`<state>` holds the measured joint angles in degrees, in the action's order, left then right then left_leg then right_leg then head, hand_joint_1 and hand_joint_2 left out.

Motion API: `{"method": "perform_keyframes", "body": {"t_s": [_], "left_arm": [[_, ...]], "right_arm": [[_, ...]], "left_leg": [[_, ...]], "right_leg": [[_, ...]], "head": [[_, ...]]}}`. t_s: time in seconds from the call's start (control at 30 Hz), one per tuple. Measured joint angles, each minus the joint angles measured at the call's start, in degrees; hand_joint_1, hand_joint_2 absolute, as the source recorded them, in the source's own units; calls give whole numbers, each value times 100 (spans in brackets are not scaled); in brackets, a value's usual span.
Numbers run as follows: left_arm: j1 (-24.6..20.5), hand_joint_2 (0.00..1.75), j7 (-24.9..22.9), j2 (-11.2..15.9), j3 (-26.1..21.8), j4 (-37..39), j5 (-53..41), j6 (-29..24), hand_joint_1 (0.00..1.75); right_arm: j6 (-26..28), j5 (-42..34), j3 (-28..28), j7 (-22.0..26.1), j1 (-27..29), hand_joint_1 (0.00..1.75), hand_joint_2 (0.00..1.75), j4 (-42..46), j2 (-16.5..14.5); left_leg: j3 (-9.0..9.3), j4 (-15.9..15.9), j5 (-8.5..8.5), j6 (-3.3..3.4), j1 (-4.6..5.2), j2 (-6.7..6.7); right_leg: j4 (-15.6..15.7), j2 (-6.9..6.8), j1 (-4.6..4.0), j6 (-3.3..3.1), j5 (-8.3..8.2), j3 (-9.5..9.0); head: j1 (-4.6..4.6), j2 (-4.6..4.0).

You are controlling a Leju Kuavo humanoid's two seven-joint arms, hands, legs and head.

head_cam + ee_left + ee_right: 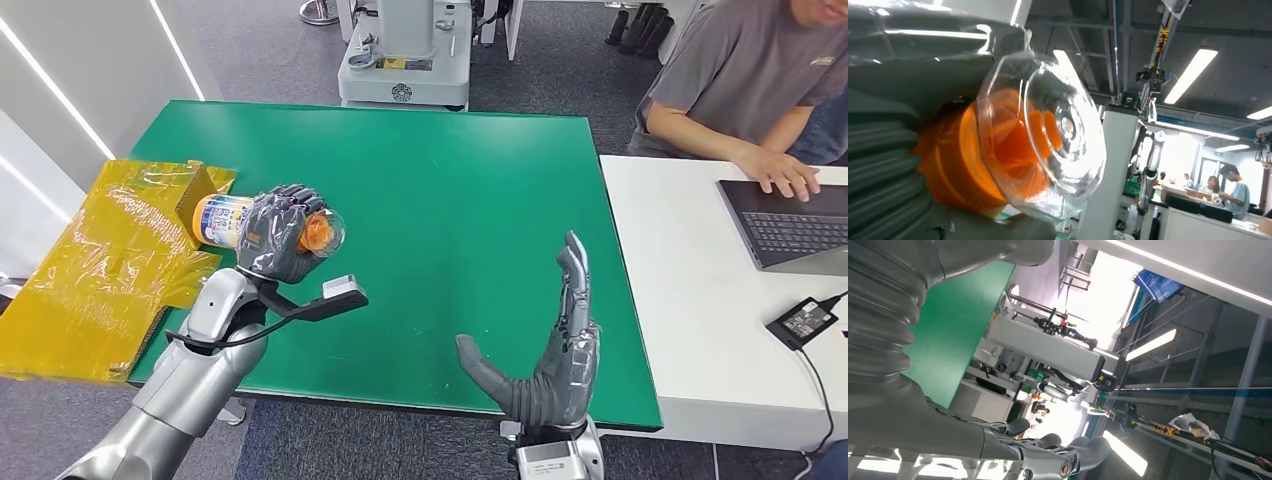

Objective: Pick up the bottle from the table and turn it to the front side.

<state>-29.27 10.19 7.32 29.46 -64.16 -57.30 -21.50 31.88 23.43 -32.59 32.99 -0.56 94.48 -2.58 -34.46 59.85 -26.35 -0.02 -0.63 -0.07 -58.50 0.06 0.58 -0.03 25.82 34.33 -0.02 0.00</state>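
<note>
Table point(430, 180): green top, lying under and ahead of both hands; its near edge runs just below the right hand.
White desk point(690, 330): to the right of the right hand, touching the table's right side; a person point(740, 80) sits behind it with one hand on a laptop point(790, 225), and a black power brick point(802, 321) lies nearer the robot.
Yellow box point(90, 270): cardboard covered in crinkled tape, to the left of the left hand, jutting over the table's left edge, with a bare cardboard side showing beside the bottle.
Machine point(405, 60): grey-white base on the floor beyond the table's far edge.
Left hand point(283, 233): raised above the table's left part, fingers wrapped around the bottle's middle.
Right hand point(555, 350): upright over the table's near edge, well apart from the bottle, fingers straight and pointing away from the robot, thumb spread to the left, holding nothing.
Bottle point(225, 220): lying sideways in the left hand, off the table; the white and blue labelled end sticks out to the hand's left, the orange end with its clear cap point(1048, 135) sticks out to the right.
</note>
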Motion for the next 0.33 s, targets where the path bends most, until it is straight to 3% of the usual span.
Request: {"method": "perform_keyframes", "body": {"t_s": [0.33], "left_arm": [[-699, 175, 270, 100, 95, 1871, -332, -42, 175]], "right_arm": [[-25, 34, 11, -93, -10, 0, 175, 51, -38]], "left_leg": [[0, 0, 3, -2, -1, 1]], "right_leg": [[-4, 1, -1, -4, -3, 3]], "head": [[0, 0]]}}
